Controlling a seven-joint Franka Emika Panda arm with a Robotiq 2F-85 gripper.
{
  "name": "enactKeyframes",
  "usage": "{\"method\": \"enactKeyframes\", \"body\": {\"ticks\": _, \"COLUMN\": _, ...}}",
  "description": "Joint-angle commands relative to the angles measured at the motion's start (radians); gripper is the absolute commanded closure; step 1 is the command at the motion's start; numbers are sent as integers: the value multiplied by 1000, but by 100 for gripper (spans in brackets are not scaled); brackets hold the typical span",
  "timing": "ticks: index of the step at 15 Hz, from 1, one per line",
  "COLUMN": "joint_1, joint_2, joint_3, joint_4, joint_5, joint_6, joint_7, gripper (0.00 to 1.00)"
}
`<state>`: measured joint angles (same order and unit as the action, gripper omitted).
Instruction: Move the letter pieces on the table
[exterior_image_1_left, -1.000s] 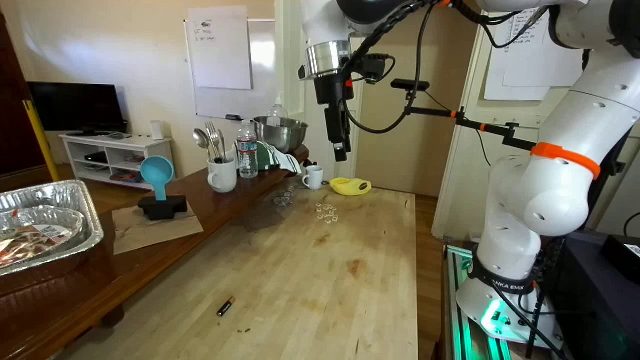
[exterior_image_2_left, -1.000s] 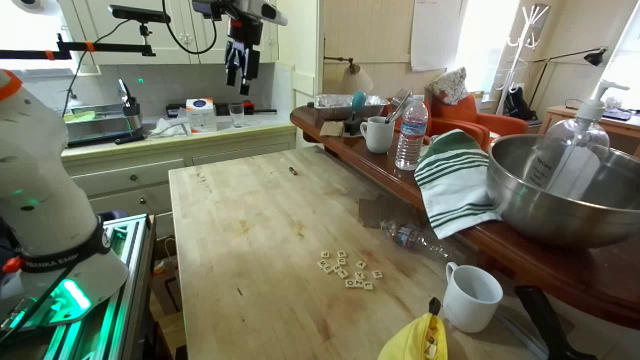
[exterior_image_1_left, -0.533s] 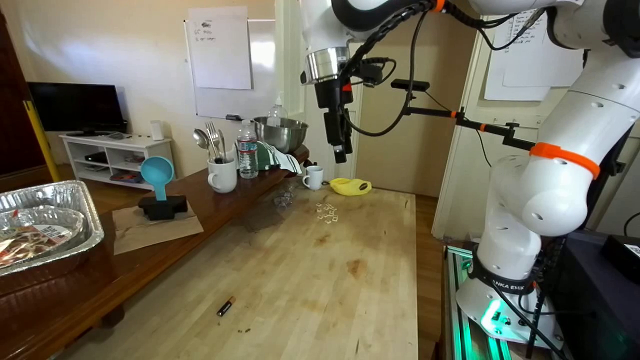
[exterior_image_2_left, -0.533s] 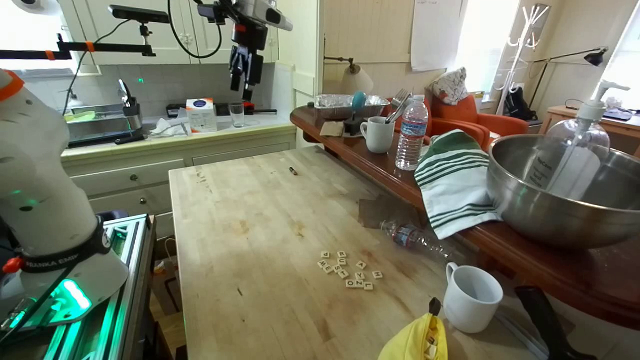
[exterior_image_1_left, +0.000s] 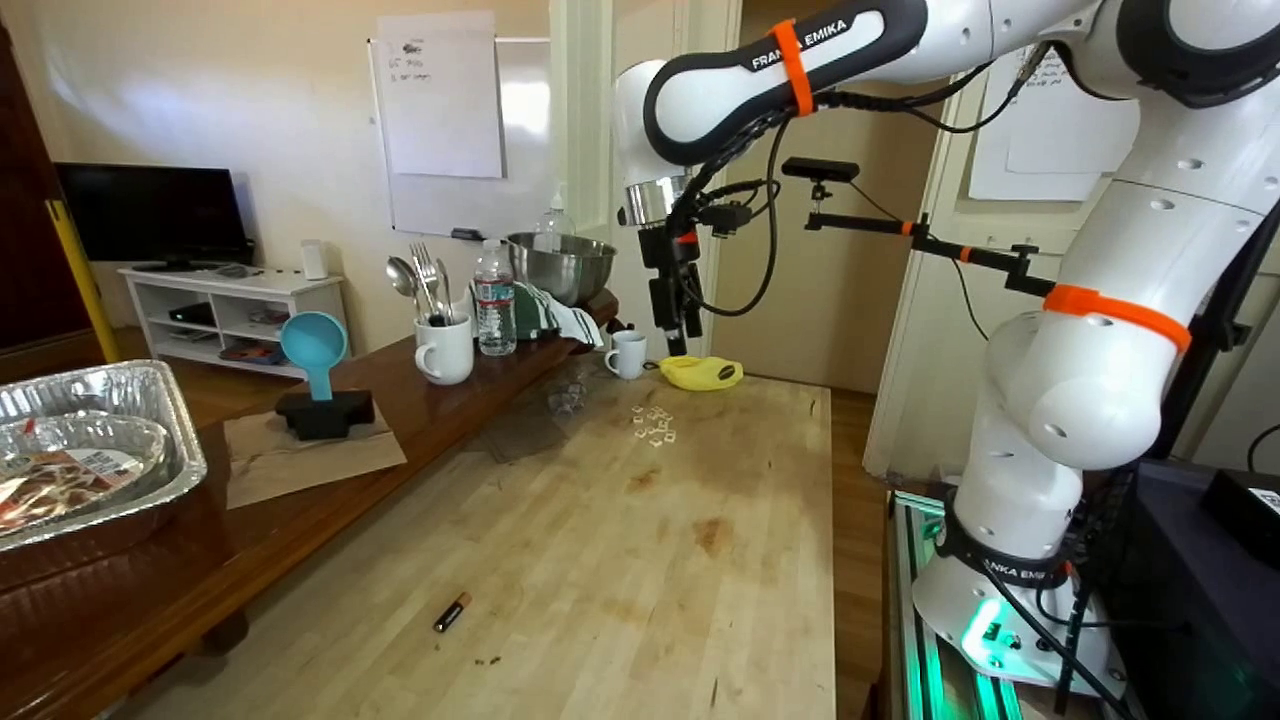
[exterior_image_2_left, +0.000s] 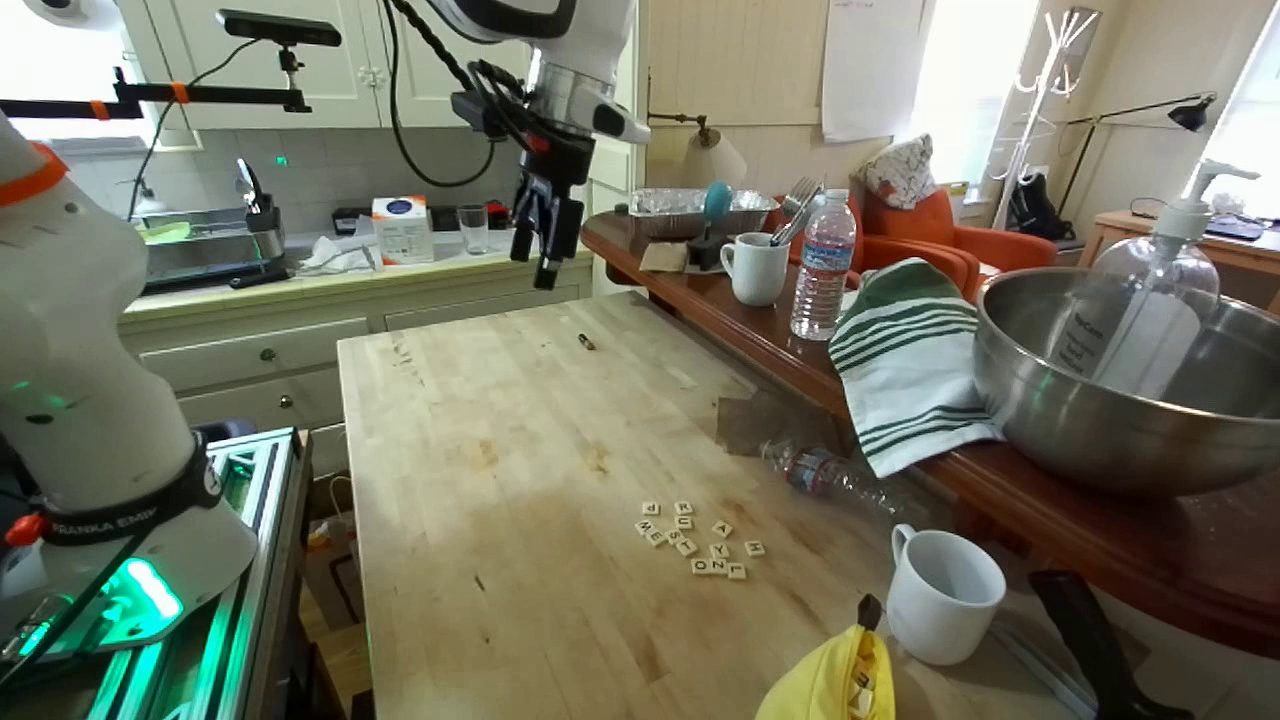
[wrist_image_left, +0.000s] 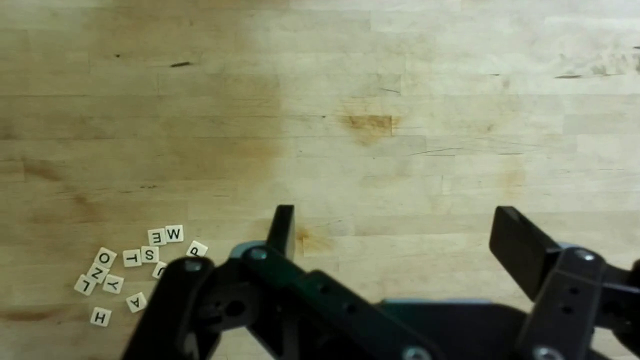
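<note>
Over the wooden counter, the Franka arm is hanging lower than moments ago, its end effector is carrying nothing between widely parted jaws, and letter tiles are lying on that counter, so a pick is probably nearing.

Cream letter tiles on a pale wooden worktop.
Face up, loosely clustered, at eight o'clock in the wrist view.
</note>
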<state>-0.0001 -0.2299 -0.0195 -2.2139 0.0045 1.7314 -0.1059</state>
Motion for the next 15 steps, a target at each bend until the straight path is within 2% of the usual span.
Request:
{"method": "enactKeyframes", "body": {"ticks": 1, "joint_1": -13, "joint_2": 46, "joint_3": -42, "joint_4": -46, "joint_5": -21, "joint_6": 129, "joint_7": -177, "gripper": 0}}
{"method": "enactKeyframes", "body": {"ticks": 4, "joint_1": -31, "joint_2": 86, "joint_3": -72, "joint_4": -70, "joint_5": -13, "joint_6": 238, "joint_7": -282, "gripper": 0}}
{"method": "enactKeyframes", "body": {"ticks": 9, "joint_1": -60, "joint_2": 135, "joint_3": -104, "joint_4": -95, "joint_5": 48, "joint_6": 429, "joint_7": -314, "gripper": 0}}
{"method": "enactKeyframes", "body": {"ticks": 10, "joint_1": -63, "joint_2": 144, "joint_3": -108, "joint_4": -95, "joint_5": 76, "joint_6": 450, "joint_7": -307, "gripper": 0}}
{"method": "enactKeyframes", "body": {"ticks": 11, "joint_1": -60, "joint_2": 129, "joint_3": -95, "joint_4": -81, "joint_5": 30, "joint_6": 399, "joint_7": -290, "gripper": 0}}
{"method": "enactKeyframes", "body": {"ticks": 15, "joint_1": -67, "joint_2": 143, "joint_3": -100, "joint_4": -83, "joint_5": 57, "joint_6": 426, "joint_7": -290, "gripper": 0}}
